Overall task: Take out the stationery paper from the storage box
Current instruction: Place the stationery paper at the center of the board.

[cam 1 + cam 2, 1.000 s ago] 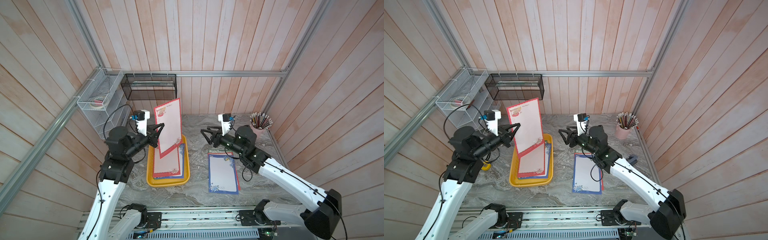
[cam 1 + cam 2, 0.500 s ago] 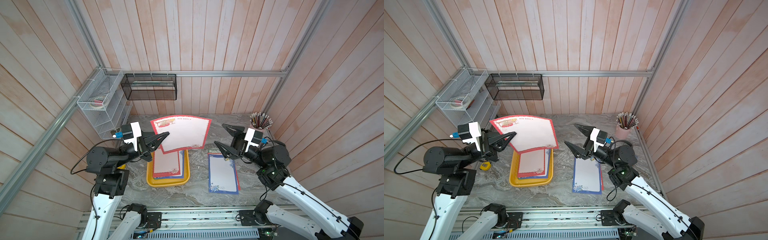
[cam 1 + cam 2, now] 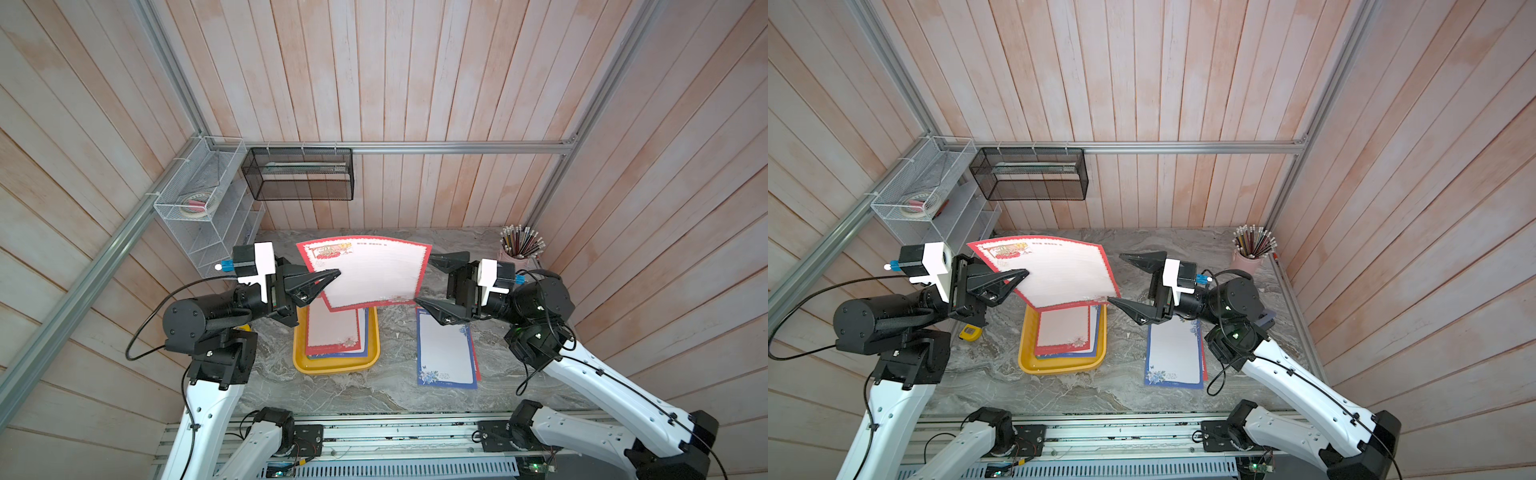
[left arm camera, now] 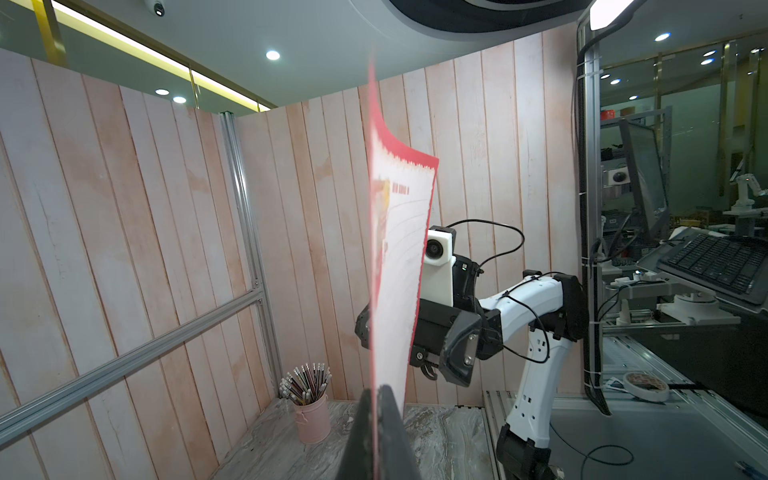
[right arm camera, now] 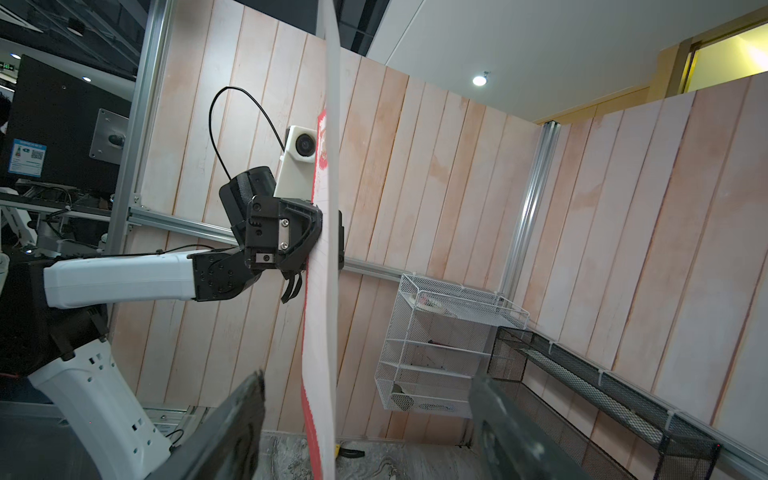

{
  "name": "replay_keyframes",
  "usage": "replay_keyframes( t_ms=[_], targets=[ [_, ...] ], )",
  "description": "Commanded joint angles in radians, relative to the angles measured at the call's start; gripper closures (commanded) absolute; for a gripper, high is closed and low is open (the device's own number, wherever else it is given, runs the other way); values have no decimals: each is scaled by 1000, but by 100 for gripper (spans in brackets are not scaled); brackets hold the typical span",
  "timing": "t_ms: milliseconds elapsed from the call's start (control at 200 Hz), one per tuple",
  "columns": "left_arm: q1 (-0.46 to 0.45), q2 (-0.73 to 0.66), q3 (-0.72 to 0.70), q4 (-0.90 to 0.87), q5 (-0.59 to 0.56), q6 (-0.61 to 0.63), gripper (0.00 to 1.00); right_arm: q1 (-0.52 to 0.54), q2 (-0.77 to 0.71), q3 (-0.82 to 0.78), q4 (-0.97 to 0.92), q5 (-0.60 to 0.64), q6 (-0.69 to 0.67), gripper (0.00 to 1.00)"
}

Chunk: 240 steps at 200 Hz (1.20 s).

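Observation:
A red-bordered sheet of stationery paper hangs in the air above the yellow storage box. My left gripper is shut on its left edge. My right gripper is open, with the sheet's free right edge between its spread jaws, touching neither. More sheets lie stacked in the box. A blue-bordered sheet lies flat on the table to the right of the box.
A pink cup of pencils stands at the back right corner. A black mesh basket hangs on the back wall, and a white wire rack stands at the back left. A small yellow tape measure lies left of the box.
The left gripper has swung the red-bordered sheet higher, its free edge pointing right. The right arm rose, its jaws opened wider, and they now straddle the sheet's free edge.

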Motion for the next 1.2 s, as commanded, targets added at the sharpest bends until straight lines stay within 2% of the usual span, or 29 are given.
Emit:
replay_keyframes(
  t_ms=[0,160,235,345,450,525,740,805,1020,1195],
  targets=[
    [-3,2,21,9,27,-27,100,9,20,44,1,-27,-9,22],
    [-3,-2,20,-24,38,-30,100,20,88,100,-12,-90,-8,26],
    [-3,-6,8,-17,44,-31,100,28,118,133,-18,-118,-5,31],
    [-3,-12,2,-15,40,-26,100,36,147,173,-42,-134,-4,47],
    [-3,-10,1,-21,50,-21,100,37,145,170,-50,-120,-8,68],
    [-3,-5,3,-21,52,-18,100,39,135,156,-49,-108,-5,78],
    [-3,-2,-10,10,44,-17,100,38,113,150,-100,-90,-21,92],
    [-3,3,-11,31,48,-28,100,39,111,149,-117,-84,-33,100],
    [-3,3,-39,74,40,-45,100,39,117,114,-130,-40,-80,100],
    [-4,1,-81,135,30,-57,100,39,122,99,-115,-26,-60,100]
  ],
)
